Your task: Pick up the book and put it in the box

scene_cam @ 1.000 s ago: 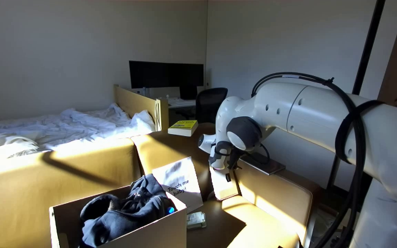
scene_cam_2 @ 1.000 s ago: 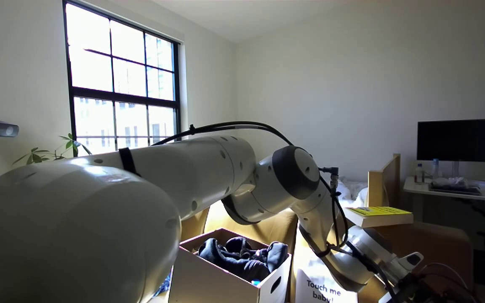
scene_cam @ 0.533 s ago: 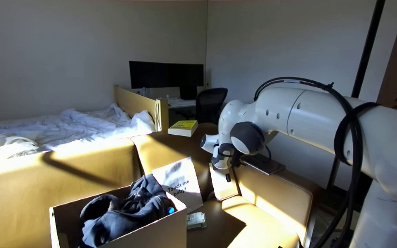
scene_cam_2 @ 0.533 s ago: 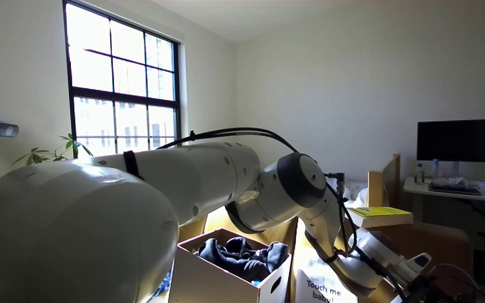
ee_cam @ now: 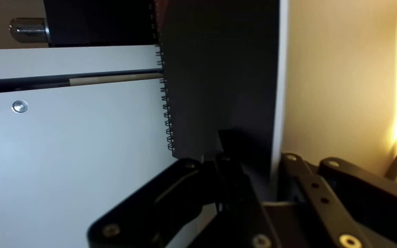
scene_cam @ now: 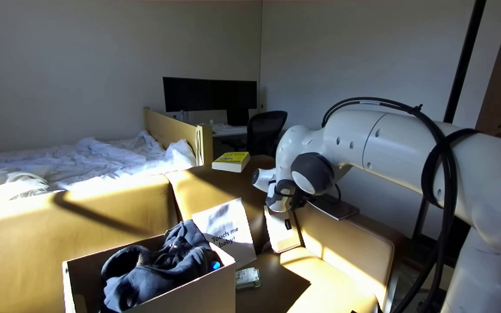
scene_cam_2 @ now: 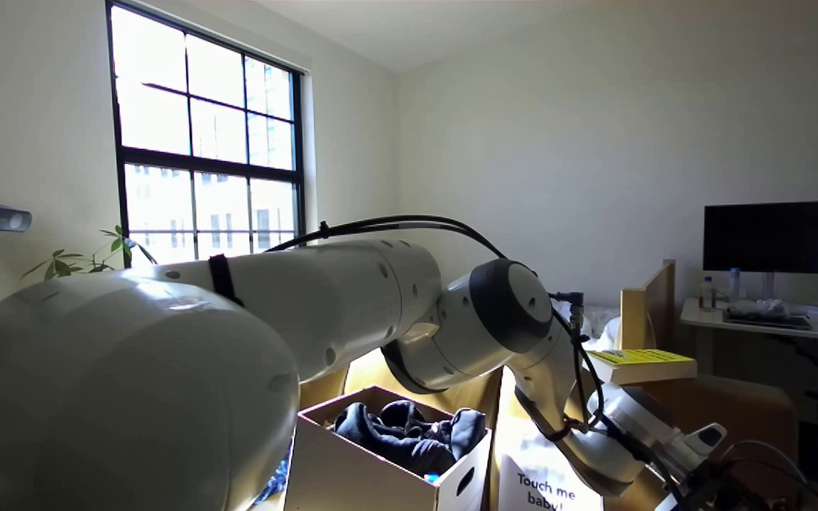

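Note:
In the wrist view a black spiral-bound book (ee_cam: 215, 86) lies with its cover showing, its white page edge beside the leather armrest. That book (scene_cam: 339, 208) rests on top of the armrest in an exterior view. My gripper (ee_cam: 255, 160) straddles the near end of its page edge, one finger over the cover, the second on the far side of the pages. Whether both pads press on it is too dark to tell. In both exterior views the arm's wrist or the picture edge mostly hides the gripper. The pale, open-topped box (scene_cam: 189, 295) (scene_cam_2: 363, 475) holds dark clothes (scene_cam: 159, 269).
A thick yellow-covered book (scene_cam: 232, 161) (scene_cam_2: 640, 362) sits on the sofa back. A white "Touch me baby!" sign (scene_cam: 233, 243) (scene_cam_2: 522, 479) leans behind the box. A white case (scene_cam: 283, 232) stands against the armrest (scene_cam: 350, 243); a small clear packet (scene_cam: 247, 278) lies on the seat.
The arm has shifted slightly toward the armrest, then stayed almost still over the last half second. The black book appears to have shifted very slightly. The box has not moved.

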`<state>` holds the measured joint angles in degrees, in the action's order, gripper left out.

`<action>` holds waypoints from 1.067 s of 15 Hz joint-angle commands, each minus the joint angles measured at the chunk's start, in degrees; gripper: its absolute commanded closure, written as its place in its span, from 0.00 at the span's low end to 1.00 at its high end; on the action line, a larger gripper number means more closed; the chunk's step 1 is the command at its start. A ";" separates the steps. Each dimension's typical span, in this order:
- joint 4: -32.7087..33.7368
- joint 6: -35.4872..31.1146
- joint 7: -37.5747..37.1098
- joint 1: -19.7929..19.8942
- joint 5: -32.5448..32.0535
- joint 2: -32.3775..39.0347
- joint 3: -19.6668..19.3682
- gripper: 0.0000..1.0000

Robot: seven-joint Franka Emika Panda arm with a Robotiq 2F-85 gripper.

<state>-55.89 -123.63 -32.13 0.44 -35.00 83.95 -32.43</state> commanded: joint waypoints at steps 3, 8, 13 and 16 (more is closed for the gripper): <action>-2.55 -3.09 2.34 1.98 2.86 -2.67 3.56 0.97; -11.34 -8.60 -2.02 1.56 4.00 -9.48 5.11 0.97; -23.80 -24.51 -9.89 -1.13 0.62 -17.94 3.25 0.97; -31.53 -37.59 -17.80 -4.45 -2.52 -21.76 0.03 0.97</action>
<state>-76.11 -150.09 -42.20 -0.30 -34.13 68.43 -30.10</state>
